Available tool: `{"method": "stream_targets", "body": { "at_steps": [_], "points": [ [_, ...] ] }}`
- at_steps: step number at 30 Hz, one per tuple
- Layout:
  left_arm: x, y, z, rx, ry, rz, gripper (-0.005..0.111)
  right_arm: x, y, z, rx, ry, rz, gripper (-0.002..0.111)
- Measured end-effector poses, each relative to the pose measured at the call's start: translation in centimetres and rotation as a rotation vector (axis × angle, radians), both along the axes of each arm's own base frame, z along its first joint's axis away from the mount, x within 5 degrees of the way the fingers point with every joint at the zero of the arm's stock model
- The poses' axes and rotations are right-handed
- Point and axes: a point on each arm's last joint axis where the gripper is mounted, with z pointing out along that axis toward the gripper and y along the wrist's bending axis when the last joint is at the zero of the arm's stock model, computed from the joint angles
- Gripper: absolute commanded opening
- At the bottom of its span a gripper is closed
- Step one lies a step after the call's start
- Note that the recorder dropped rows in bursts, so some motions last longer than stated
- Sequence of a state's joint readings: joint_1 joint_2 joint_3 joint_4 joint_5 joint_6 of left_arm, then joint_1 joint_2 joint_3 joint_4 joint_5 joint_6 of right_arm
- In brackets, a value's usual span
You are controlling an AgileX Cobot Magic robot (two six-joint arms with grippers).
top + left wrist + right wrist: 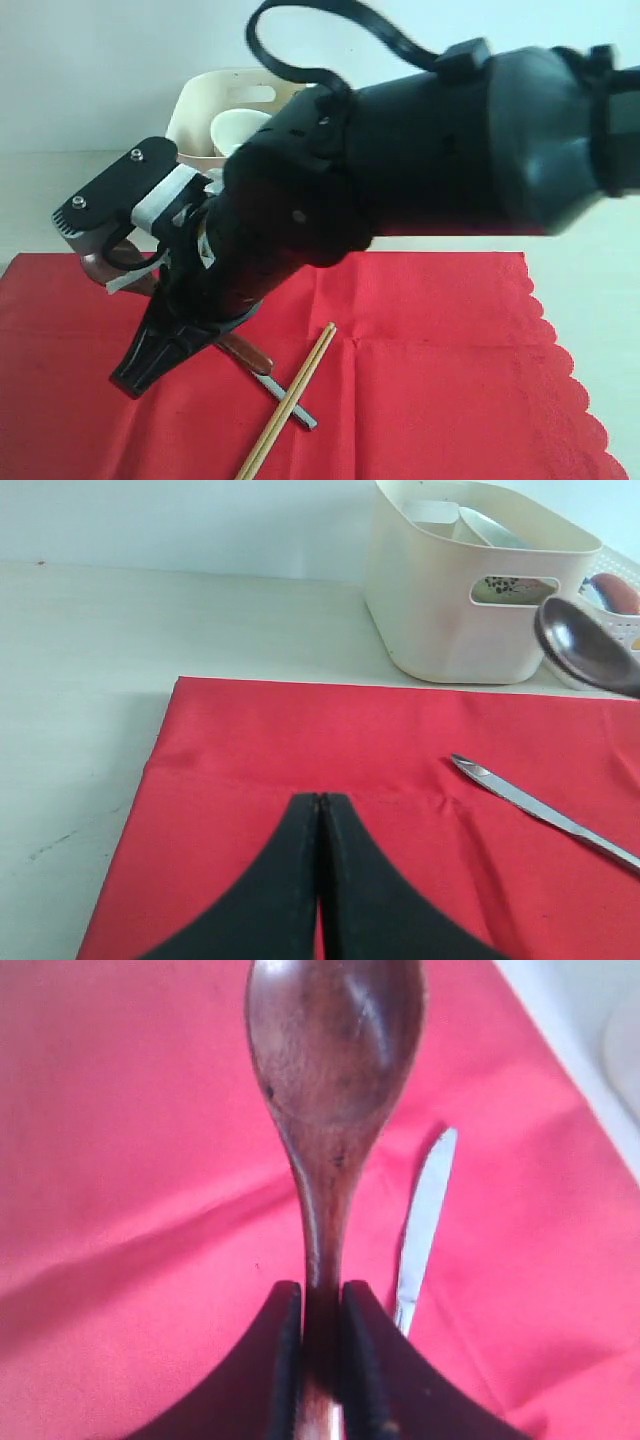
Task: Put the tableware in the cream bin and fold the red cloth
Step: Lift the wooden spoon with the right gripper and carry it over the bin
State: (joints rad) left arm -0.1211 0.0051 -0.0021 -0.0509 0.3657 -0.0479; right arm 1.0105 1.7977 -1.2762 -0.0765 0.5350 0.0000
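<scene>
Over the cloth, left gripper [320,805]: clenched, jaws pressed flat together with nothing between them, high above the fabric.
Right gripper [320,1300]: grasping the dark wooden spoon [335,1040] by its handle; the spoon's bowl points away from the jaws and is raised clear of the cloth.
Red cloth [430,350]: spread flat on the table [80,680]; scalloped edge on the right of the exterior view; faint crease lines visible.
Chopsticks [290,400]: lying together on the cloth, crossing the knife.
Knife [540,808]: flat on the cloth, silver handle, bare metal blade.
Cream bin [450,630]: standing on the table just beyond the cloth's far edge.
White bowl [238,128]: inside the bin, its pattern showing through the handle cut-out.
</scene>
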Motion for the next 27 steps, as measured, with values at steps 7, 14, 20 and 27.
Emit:
{"method": "stream_targets", "body": {
  "at_steps": [7, 14, 20, 27],
  "points": [
    [0.0, 0.0, 0.0, 0.000, 0.000, 0.000, 0.000, -1.8, -2.7, 1.3, 0.140, -0.067, -0.003, 0.000],
    [0.0, 0.0, 0.0, 0.000, 0.000, 0.000, 0.000, -2.4, -3.4, 2.6, 0.245, -0.123, 0.002, 0.000],
    [0.0, 0.0, 0.0, 0.000, 0.000, 0.000, 0.000, -0.1, -3.9, 4.3, 0.411, -0.235, -0.045, 0.000],
    [0.0, 0.0, 0.0, 0.000, 0.000, 0.000, 0.000, 4.0, -6.1, 6.6, 0.620, -0.418, -0.150, 0.000]
  ]
}}
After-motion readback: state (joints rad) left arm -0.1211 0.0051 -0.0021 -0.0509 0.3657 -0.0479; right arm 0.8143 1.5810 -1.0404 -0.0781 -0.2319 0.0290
